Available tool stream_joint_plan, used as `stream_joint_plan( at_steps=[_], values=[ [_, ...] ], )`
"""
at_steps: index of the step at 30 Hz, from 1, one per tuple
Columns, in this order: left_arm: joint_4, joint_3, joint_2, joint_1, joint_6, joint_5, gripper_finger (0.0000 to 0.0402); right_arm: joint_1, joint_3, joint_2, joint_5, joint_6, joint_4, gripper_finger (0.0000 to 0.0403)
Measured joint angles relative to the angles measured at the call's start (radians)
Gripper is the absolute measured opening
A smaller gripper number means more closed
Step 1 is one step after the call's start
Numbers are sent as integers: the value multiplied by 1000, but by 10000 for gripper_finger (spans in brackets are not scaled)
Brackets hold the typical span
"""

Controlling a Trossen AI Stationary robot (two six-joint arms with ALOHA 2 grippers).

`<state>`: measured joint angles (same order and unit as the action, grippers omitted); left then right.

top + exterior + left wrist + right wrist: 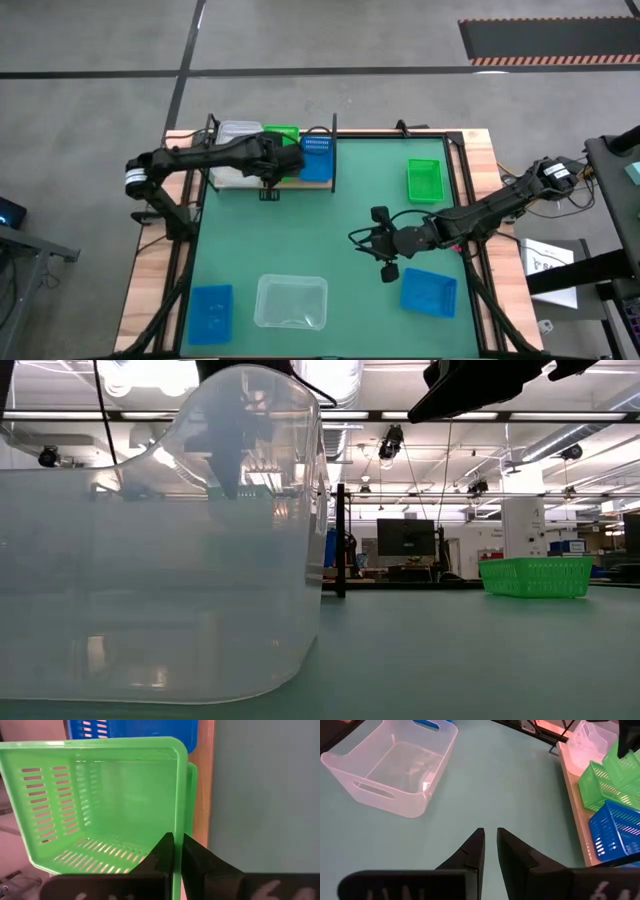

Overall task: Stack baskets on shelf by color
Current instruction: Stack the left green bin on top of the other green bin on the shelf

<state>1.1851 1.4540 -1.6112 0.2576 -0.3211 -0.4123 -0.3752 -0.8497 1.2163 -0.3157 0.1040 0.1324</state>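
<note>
1. No brand or legible writing anywhere I can read; the paper sheet (548, 262) at the right edge of the high view is too small to make out.
2. Shelf (272, 182) at upper left of the high view carries a clear basket (236, 142), a green basket (281, 135) and a blue basket (316, 158), side by side.
3. Left gripper (176, 855) sits over the shelf, jaws clamped on the green basket's rim.
4. Right gripper (489, 851) hovers over the mat, jaws nearly together, holding nothing.
5. Loose on the table: another green basket (424, 179), two blue baskets (211, 312) (429, 291), one large clear bin (291, 301); all look empty.
6. Low view is largely blocked by the clear bin.
</note>
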Motion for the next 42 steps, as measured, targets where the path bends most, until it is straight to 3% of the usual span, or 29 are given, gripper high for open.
stream_joint_plan(
  at_steps=[42],
  values=[
    [10,-10,-23,5,0,16,0,0,0,0,0,-15,7,43]
  ],
)
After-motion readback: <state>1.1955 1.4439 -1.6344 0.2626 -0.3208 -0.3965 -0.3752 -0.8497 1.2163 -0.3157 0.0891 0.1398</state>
